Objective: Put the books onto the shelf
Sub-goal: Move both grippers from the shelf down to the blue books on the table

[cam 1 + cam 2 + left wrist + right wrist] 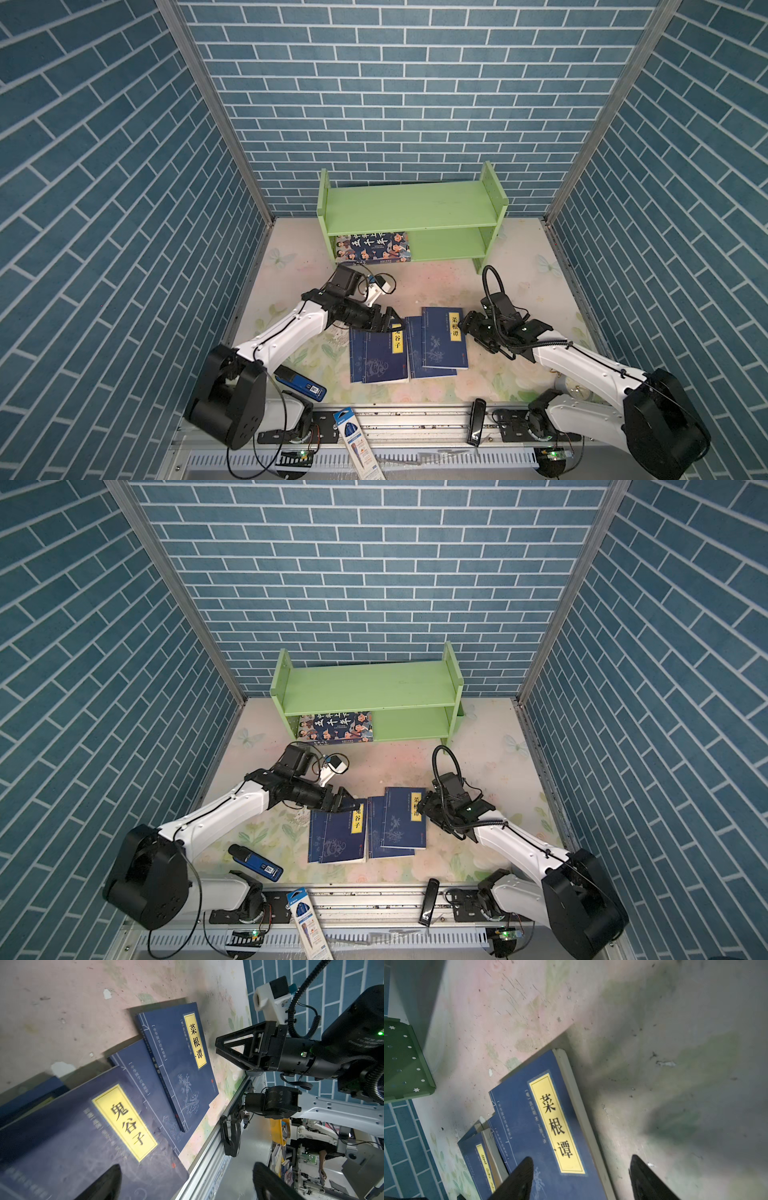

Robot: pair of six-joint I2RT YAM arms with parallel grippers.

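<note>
Green shelf (411, 203) stood at the back of the table (519, 270), against the blue brick wall (415, 104). Cartoon-face book (374, 248) lay flat on its lower tier, at the L end. Four navy books (415, 353) lay flat on the table front-centre, yellow labels up, in two overlapping pairs w/ edges meeting: L pair (376, 357) and R pair (442, 338).

L gripper (388, 323) hung over the far edge of the L pair, jaws spread wide, nothing btw them. R gripper (468, 323) sat just beside the R pair's label side, jaws apart, nothing held. R wrist view showed one finger (519, 1178) over the top cover and the other over table past the page edge.
</note>
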